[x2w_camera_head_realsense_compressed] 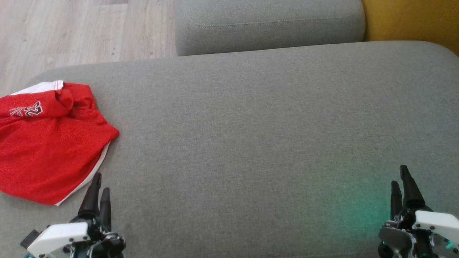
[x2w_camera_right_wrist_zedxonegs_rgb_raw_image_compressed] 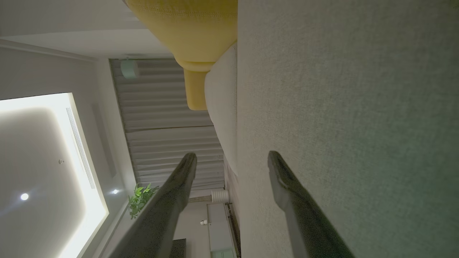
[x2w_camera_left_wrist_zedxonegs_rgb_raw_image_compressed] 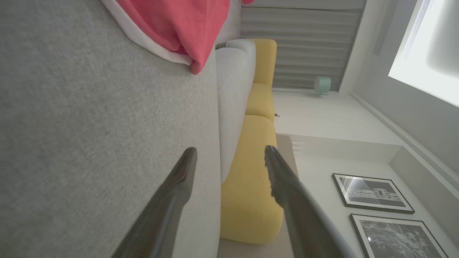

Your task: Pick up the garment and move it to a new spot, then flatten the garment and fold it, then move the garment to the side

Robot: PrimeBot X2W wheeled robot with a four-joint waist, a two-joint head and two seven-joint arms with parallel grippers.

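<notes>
At left end of grey cushion: garment crumpled, just ahead-left of left gripper; right gripper well apart. Both jaws spread, empty. Left arm nearer.

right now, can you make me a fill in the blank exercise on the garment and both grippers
The garment, lying on the grey cushion, is mostly ____ with white trim.
The left gripper and right gripper both stand ____.
The garment lies nearer the ____ one.
Missing words: red; open; left.
</notes>
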